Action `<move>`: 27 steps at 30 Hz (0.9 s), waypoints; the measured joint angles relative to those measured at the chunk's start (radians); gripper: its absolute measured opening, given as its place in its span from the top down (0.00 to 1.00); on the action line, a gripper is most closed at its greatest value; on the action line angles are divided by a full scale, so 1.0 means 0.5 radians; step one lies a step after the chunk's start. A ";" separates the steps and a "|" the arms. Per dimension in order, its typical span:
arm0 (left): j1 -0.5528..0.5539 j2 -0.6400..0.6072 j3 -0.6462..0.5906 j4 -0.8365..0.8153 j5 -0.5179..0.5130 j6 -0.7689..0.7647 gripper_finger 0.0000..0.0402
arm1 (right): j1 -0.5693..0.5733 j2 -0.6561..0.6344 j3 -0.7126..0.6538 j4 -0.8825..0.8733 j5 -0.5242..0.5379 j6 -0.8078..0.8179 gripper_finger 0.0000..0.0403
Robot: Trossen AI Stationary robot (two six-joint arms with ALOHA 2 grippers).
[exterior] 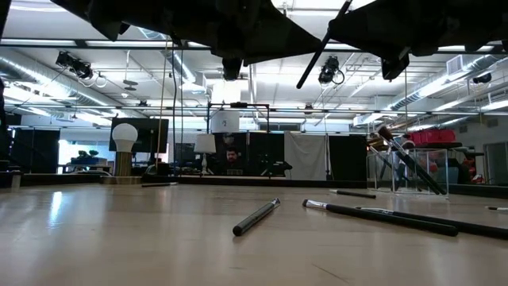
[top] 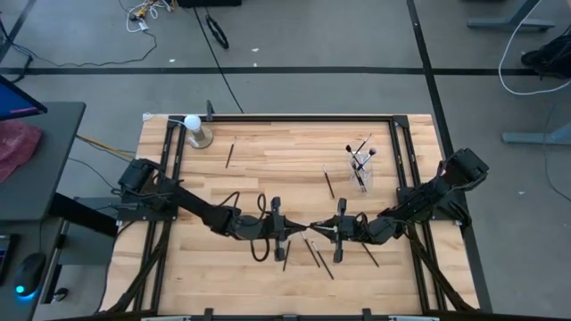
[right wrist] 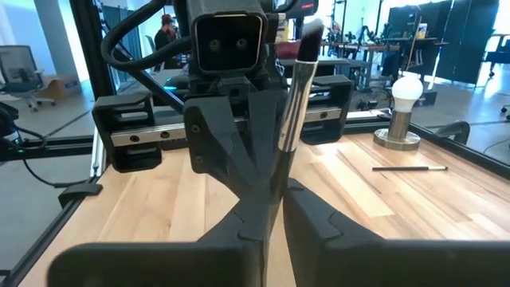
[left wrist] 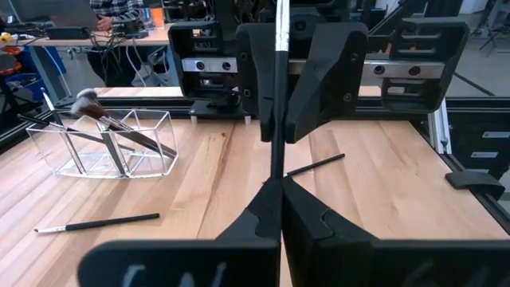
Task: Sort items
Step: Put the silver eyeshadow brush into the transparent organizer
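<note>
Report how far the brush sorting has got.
Done: a few brushes stand in the clear holder.
In hand: the left gripper and right gripper meet mid-table, both on one brush, a handover. The left looks shut on it.
Left: loose sticks lie near the table's front edge, one beside the holder, one near the white bulb.

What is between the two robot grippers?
One thin brush spans the gap between the left gripper and the right gripper, both touching it. The high view and both wrist views show it.
</note>
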State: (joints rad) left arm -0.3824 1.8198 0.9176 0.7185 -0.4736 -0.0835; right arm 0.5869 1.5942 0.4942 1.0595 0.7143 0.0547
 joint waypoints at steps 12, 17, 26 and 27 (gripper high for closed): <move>0.010 0.001 0.000 0.002 0.003 -0.036 0.77 | 0.000 0.000 0.000 0.001 0.000 -0.006 0.98; 0.043 0.001 0.000 0.004 0.004 -0.073 0.54 | 0.000 0.000 0.000 0.003 0.000 -0.006 0.99; 0.066 0.001 -0.001 0.005 0.066 -0.074 0.55 | 0.000 0.000 0.000 0.004 0.000 -0.006 0.99; 0.067 0.001 -0.001 0.005 0.067 -0.074 0.58 | 0.000 0.000 0.000 0.006 0.000 -0.006 0.99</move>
State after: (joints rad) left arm -0.3488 1.8205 0.9173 0.7208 -0.4403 -0.1204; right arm 0.5869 1.5940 0.4942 1.0626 0.7143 0.0517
